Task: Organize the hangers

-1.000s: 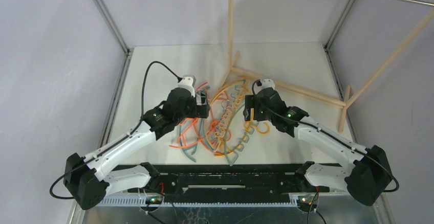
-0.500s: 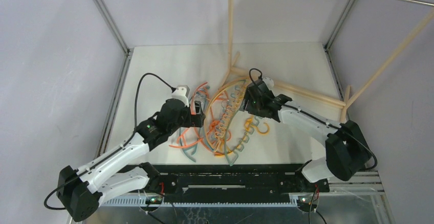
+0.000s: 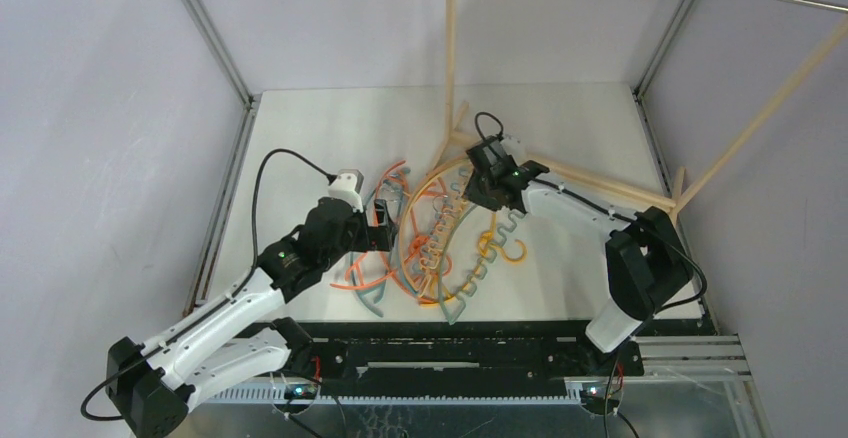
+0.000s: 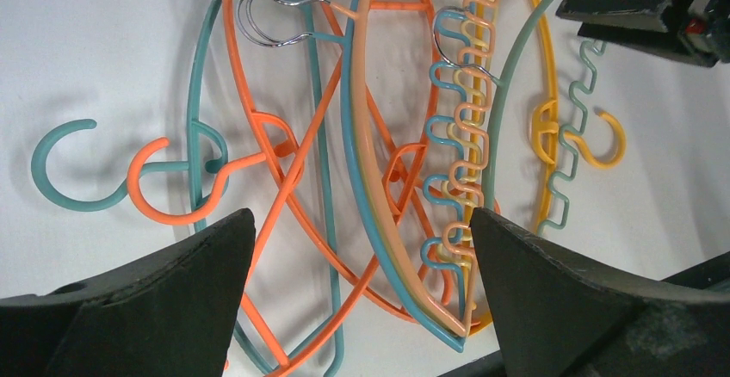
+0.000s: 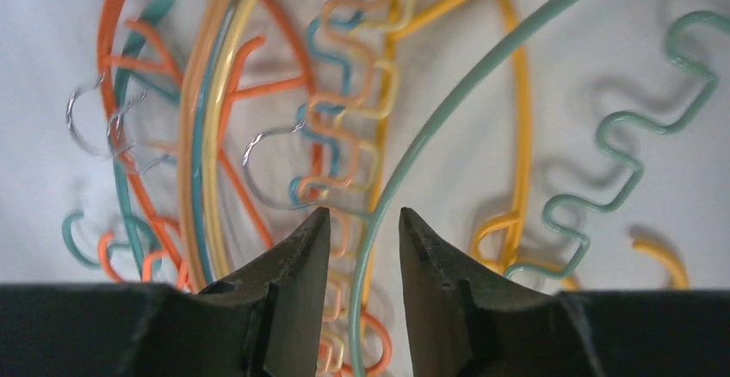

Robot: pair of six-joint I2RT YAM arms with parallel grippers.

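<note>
**Hangers (image 3: 432, 248).** A tangled heap of thin plastic hangers lies flat at the middle of the white tabletop (image 3: 320, 128), between the two pincers. They overlap and run roughly side by side.

**Contents, left wrist view, left to right:**
- a teal hook (image 4: 60, 166) and an orange hook (image 4: 159, 196), crossing each other
- an orange hanger (image 4: 256, 127) over a teal one, with the thin wire hooks (image 4: 267, 15) of the peach and blue hangers lying over its upper end
- a peach curved bar (image 4: 376, 179) pressed against a blue one
- stacked wavy notched bars (image 4: 452, 127) in blue, peach and pale yellow
- a yellow hanger (image 4: 544, 127) with its hook turned outward, at the right

**Sage-green hanger (image 5: 482, 76).** It lies on the right side of the heap. Its long arc sweeps across the yellow hanger, and its wavy bar lies partly across it too.

**Left pincer (image 4: 360, 218).** It is spread fully wide and has hold of nothing. It hangs over the left half of the heap, its fingers framing the orange and peach bars.

**Right pincer (image 5: 363, 215).** It is about half open and low over the far right edge of the heap. The sage-green arc runs between its fingers, which appear to clear the arc on both sides, so nothing is gripped.

**Rack poles (image 3: 620, 190).** Pale wooden poles lie and lean at the far right of the tabletop, just beyond the right pincer.
</note>
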